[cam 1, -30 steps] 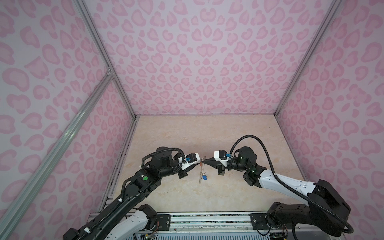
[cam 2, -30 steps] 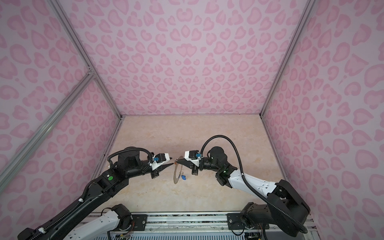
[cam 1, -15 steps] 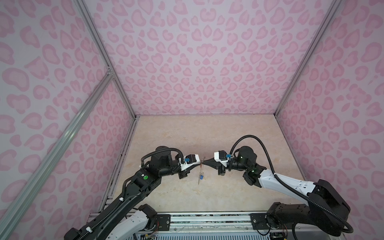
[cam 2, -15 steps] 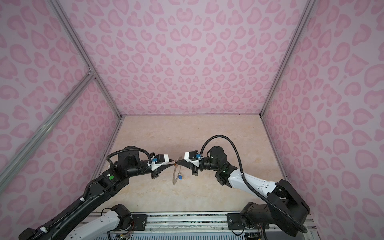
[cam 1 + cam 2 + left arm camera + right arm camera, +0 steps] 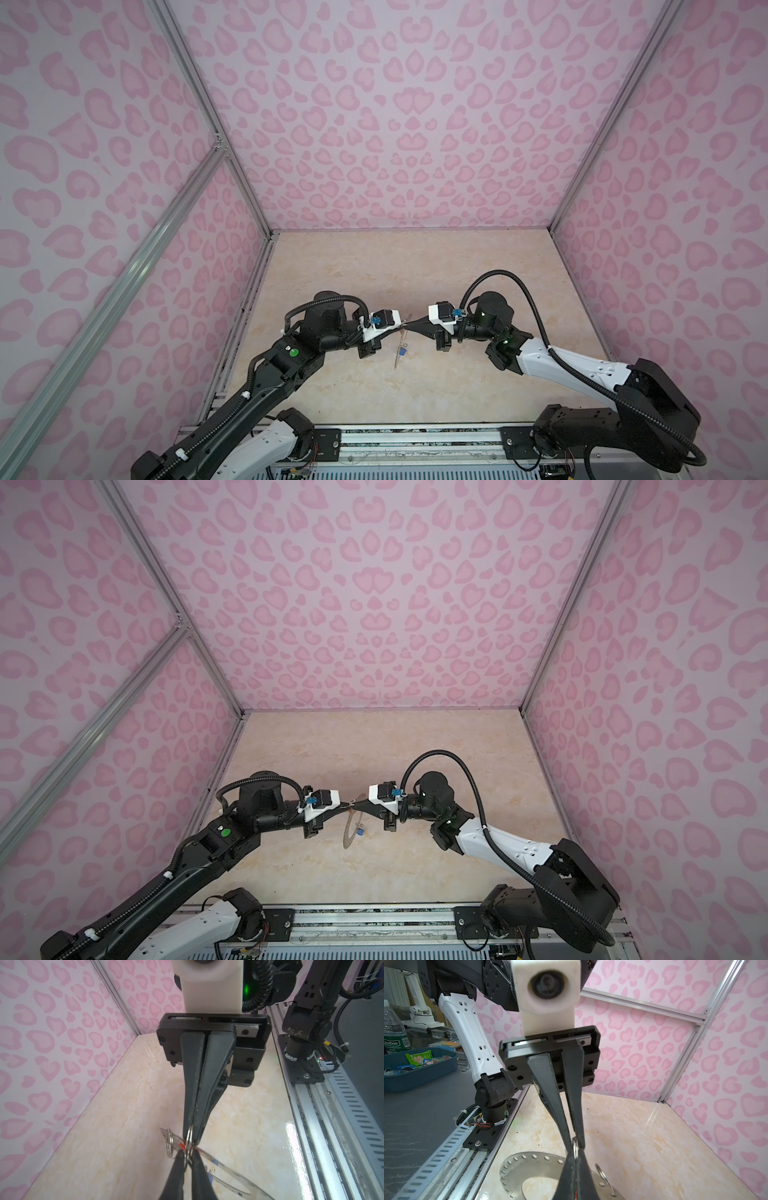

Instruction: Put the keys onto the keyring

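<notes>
Keyring hangs in the air above the table, edge-on in the top left view and at a slant in the top right one, carried by one small wire loop on its rim, with the blue-tagged key dangling just beside it. The right gripper is clamped on that loop. The left gripper pinches the same loop from the opposite side, tip to tip, probably to steady or pry it for threading a key.
</notes>
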You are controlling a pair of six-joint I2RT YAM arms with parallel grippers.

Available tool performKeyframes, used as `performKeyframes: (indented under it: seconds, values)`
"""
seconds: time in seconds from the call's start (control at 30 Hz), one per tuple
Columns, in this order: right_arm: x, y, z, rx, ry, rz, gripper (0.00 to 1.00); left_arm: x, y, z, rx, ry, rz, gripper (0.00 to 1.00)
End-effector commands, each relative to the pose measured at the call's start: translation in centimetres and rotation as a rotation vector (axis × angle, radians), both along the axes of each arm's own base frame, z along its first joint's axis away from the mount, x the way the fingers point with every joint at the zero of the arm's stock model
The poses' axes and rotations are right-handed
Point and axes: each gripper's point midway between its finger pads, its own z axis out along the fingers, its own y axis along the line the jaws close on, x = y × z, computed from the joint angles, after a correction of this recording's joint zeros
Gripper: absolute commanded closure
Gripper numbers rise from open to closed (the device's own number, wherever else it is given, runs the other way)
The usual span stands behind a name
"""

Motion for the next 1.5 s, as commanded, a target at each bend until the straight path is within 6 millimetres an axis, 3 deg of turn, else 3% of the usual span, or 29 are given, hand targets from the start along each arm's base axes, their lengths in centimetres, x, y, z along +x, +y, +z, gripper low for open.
performKeyframes:
  seconds: [0.0,0.27,0.4,0.63,1.0,1.47]
  values:
    - [-0.1,0.1,0.7,0.019,-0.03,0.011,1.0,-0.2,-0.2,0.8,-0.013,-0.016,-0.023,0.91]
    - [0.6,-0.1,0.6,0.015,-0.036,-0.036,1.0,-0.2,-0.2,1.3,-0.002,-0.018,-0.025,0.97]
    - [1.5,-0.6,0.1,-0.026,-0.069,-0.115,0.82,0.3,0.2,1.3,0.055,-0.02,0.021,0.97]
    - [2.2,-1.8,0.2,-0.084,-0.135,-0.204,0.7,0.9,0.5,0.4,0.213,-0.024,0.077,0.97]
    - [1.1,-1.1,0.7,-0.051,-0.125,-0.144,0.74,1.2,-0.4,0.4,0.315,-0.021,0.091,0.97]
    - [1.0,-0.5,0.1,-0.05,-0.103,-0.113,0.89,0.7,-0.8,0.4,0.313,-0.022,0.069,0.97]
